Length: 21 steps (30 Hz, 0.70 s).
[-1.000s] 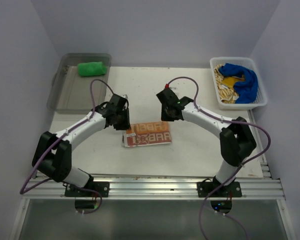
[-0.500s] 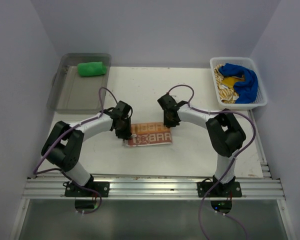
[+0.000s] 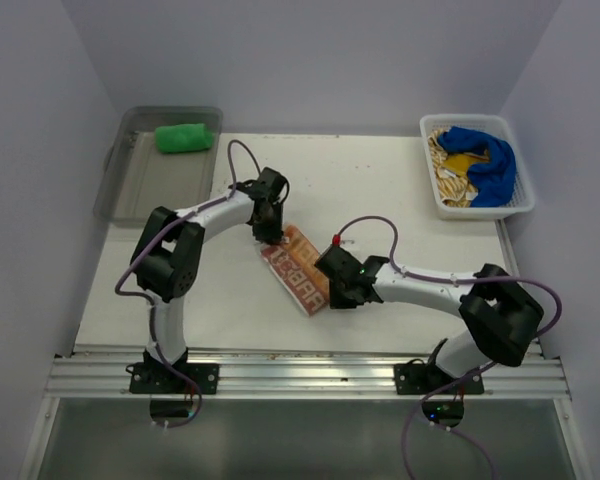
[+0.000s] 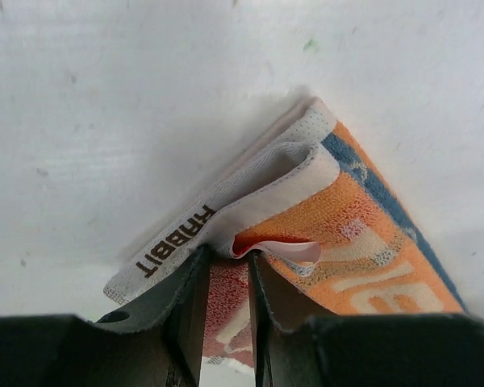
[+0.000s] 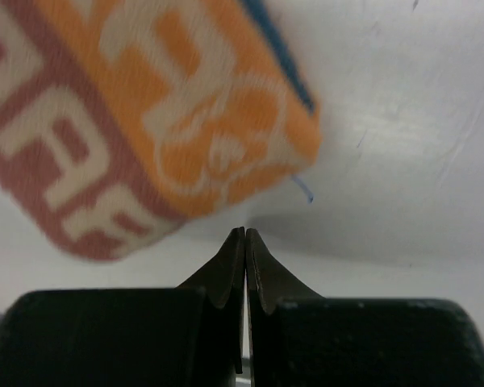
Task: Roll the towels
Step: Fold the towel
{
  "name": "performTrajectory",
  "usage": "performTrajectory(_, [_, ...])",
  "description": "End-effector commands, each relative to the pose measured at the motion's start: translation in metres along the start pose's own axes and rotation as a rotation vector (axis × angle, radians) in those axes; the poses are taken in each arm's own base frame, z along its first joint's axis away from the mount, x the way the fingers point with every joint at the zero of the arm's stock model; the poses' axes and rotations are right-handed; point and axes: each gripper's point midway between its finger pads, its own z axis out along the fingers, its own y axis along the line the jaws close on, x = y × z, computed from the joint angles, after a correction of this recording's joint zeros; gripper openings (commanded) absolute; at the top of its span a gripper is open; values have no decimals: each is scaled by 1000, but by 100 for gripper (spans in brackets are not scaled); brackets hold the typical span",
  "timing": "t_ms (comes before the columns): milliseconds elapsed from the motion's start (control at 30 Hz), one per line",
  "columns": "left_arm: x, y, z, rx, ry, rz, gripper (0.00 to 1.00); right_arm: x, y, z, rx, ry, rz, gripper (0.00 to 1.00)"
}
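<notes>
One orange-and-white towel (image 3: 298, 268) lies folded and slantwise near the middle of the desk (image 3: 400, 190). The left gripper (image 4: 228, 258) has its jaws part open around a raised fold at the towel's far end. The right gripper (image 5: 245, 234) sits at the near end, its jaws pressed together on nothing, tips just short of the cloth. A green towel (image 3: 184, 137) lies bundled in the clear bin (image 3: 155, 190) at far left. The blue towel (image 3: 485, 160) and the yellow-tan towel (image 3: 445, 172) are heaped in the white basket (image 3: 480, 211) at far right.

Top view steeply down from above, wrist views close-up, all sharing the orange-and-white towel (image 3: 298, 268)
</notes>
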Motion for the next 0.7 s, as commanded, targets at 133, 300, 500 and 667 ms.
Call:
performTrajectory(133, [-55,-21,-47,24,-165,39,29,-1,-1,-47,18,-102,63,4])
performTrajectory(300, [-25,-28,-74,109,-163,22,30,-44,2,-52,59,-166,-15,8])
performTrajectory(500, [28,-50,-88,304,-106,-38,28,-75,17,-26,1,-137,-4,7])
performTrajectory(667, [56,-76,-88,417,-74,-38,28,-86,31,-9,-38,-123,-1,6])
